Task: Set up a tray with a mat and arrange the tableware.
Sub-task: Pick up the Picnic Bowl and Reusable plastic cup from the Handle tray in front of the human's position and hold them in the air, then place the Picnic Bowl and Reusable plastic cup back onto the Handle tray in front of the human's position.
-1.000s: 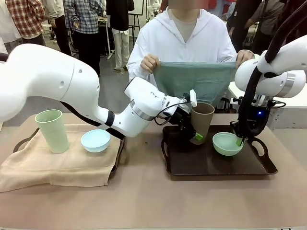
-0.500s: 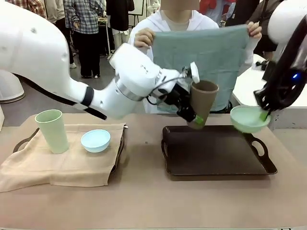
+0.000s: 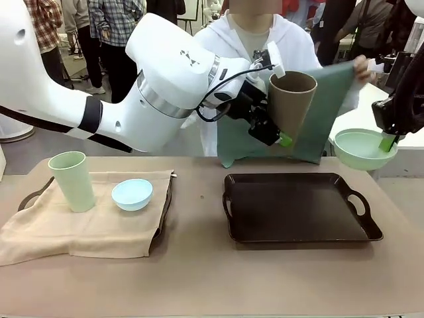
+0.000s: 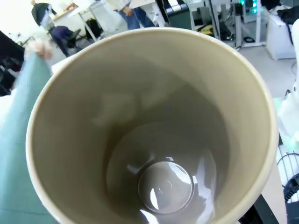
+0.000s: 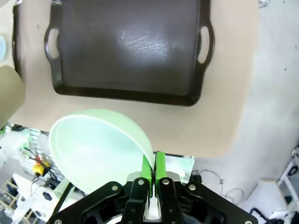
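Observation:
My left gripper point(image 3: 281, 136) is shut on the brown cup point(image 3: 290, 105) and holds it tilted in the air above the dark tray point(image 3: 298, 209), whose floor is bare. In the left wrist view I look straight into the brown cup point(image 4: 154, 140). Off the tray's right end, my right gripper point(image 3: 387, 142) is shut on the rim of the mint green bowl point(image 3: 360, 148), which hangs in the air. The right wrist view has the right gripper point(image 5: 153, 167) pinching the mint bowl point(image 5: 96, 147) beyond the tray's edge. Behind the cup, the person holds up a teal mat point(image 3: 328, 99).
At the left, a pale green cup point(image 3: 71, 180) and a light blue bowl point(image 3: 132, 194) stand on a beige mat point(image 3: 86, 232) that covers a second tray. The person's hand point(image 3: 363, 65) grips the teal mat's upper corner. People stand farther back.
Both arms have lifted their loads off the dark tray: the brown cup rose up and tilted, the mint bowl rose and went right. The person unfolded the teal mat and shifted it.

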{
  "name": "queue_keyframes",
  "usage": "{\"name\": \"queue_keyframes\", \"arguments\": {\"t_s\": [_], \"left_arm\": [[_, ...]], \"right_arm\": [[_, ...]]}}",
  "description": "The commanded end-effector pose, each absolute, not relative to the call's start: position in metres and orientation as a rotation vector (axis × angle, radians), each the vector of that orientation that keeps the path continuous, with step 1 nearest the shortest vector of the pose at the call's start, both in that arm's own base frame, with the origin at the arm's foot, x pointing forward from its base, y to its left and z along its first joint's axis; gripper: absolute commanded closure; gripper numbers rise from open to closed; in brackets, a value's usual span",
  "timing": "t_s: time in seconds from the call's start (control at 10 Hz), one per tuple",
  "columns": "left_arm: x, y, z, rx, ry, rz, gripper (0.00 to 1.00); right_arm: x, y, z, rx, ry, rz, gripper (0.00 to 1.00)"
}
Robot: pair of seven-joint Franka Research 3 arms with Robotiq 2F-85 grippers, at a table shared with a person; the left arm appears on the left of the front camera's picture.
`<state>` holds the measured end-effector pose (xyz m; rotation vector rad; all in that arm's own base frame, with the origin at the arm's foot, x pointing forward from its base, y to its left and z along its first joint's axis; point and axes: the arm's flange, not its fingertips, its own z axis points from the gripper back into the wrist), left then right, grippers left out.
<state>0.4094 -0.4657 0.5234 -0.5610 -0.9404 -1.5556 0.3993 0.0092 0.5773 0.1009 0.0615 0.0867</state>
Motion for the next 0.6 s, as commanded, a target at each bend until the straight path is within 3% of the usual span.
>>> {"name": "queue_keyframes", "arguments": {"t_s": [0.0, 0.5], "left_arm": [[0.4238, -0.4679, 0.5116, -0.574, -0.917, -1.560, 0.78], [0.4238, -0.4679, 0.5116, -0.574, -0.917, -1.560, 0.78]], "right_arm": [[0.4013, 0.0099, 0.5714, 0.100, 0.064, 0.087, 1.00], [0.4013, 0.0099, 0.5714, 0.100, 0.064, 0.087, 1.00]]}}
